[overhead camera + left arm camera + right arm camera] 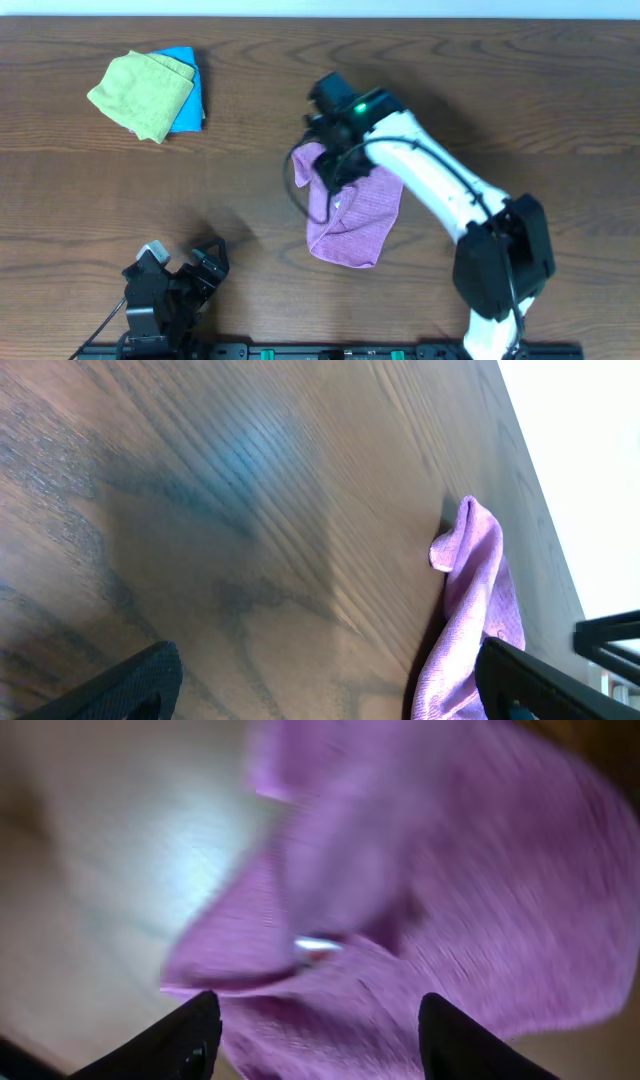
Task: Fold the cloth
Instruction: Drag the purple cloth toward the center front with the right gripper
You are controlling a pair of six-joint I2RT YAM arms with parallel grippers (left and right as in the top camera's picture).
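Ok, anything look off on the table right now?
Only the cloth: it lies crumpled and skewed, its upper left edge bunched up under the partly open right gripper. Nothing looks spilled or damaged.

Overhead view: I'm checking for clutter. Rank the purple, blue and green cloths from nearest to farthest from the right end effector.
1. Purple cloth, at the right end effector.
2. Blue cloth, far left.
3. Green cloth, overlapping it, farther left.
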